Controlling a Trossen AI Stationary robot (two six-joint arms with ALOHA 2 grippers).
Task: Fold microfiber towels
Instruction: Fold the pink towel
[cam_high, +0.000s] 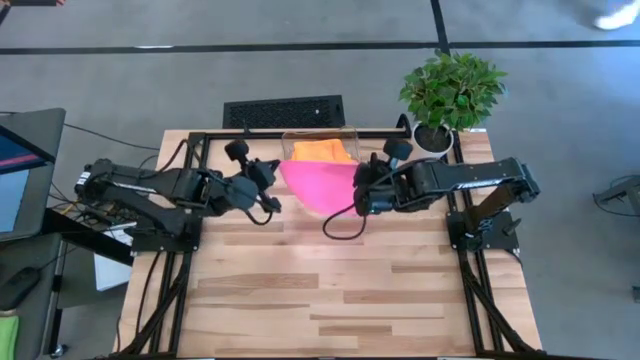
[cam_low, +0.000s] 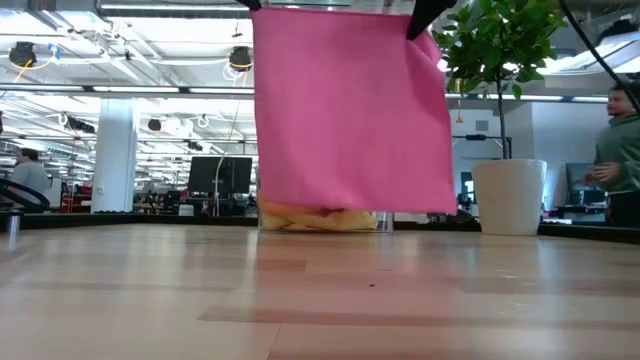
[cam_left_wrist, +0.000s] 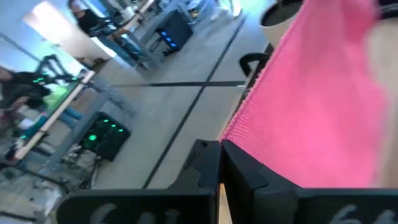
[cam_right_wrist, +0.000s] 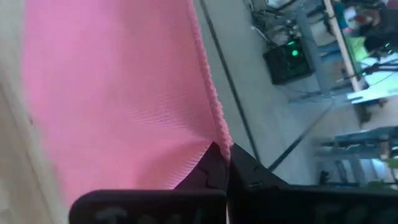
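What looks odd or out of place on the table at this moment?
Nothing stands out. The hot pink microfiber towel hangs flat above the wooden table, held at its top corners by the left gripper and right gripper. It hangs slightly askew.

towel (cam_high: 318, 183) hangs between left arm and right arm | bin (cam_high: 320, 143) behind it | plant (cam_high: 452, 92) right of bin

Left hand pinching the pink towel's corner

The left hand (cam_left_wrist: 220, 163) has its two dark fingers (cam_left_wrist: 202, 167) pressed together on a corner of the hot pink towel (cam_left_wrist: 317, 106), which spreads away from them with its stitched edge in view. Beyond lie grey floor with dark lines, and green-lit equipment (cam_left_wrist: 102, 132) beside workbenches.
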